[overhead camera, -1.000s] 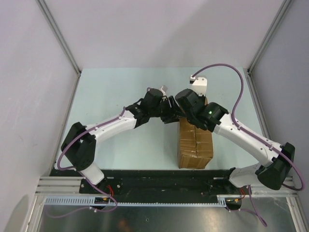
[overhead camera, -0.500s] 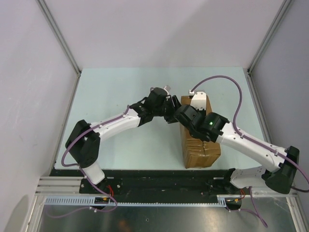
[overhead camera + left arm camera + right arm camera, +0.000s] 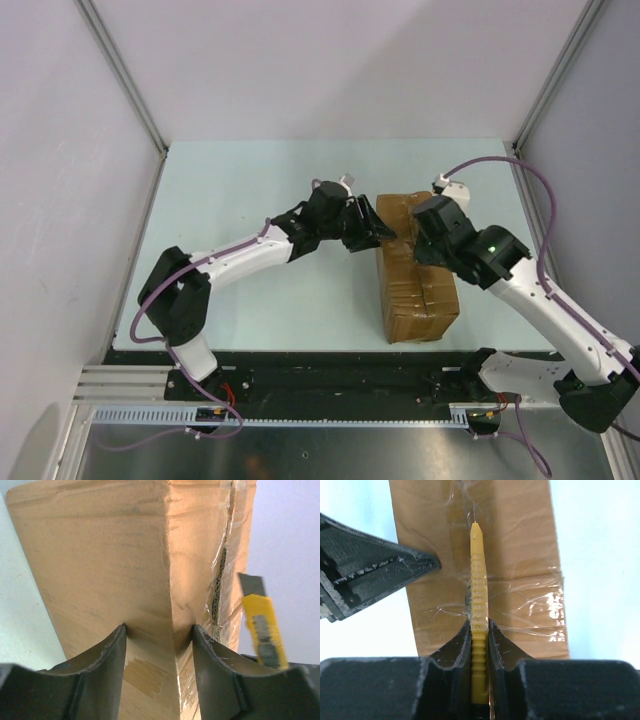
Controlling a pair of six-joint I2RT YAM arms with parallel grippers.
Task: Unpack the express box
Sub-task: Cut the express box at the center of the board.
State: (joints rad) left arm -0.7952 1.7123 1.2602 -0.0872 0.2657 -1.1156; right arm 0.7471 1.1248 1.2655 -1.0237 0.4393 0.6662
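The left claw [image 3: 159, 628] grips an edge of the express box [image 3: 418, 290] at its far left. The right claw [image 3: 479, 626] pinches a yellow utility knife [image 3: 478, 575] over the box's taped seam [image 3: 525, 602].

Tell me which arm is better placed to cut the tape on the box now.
Right. The right tool grips the knife, blade at the tape on the box. The left tool clamps a box corner, bracing it.
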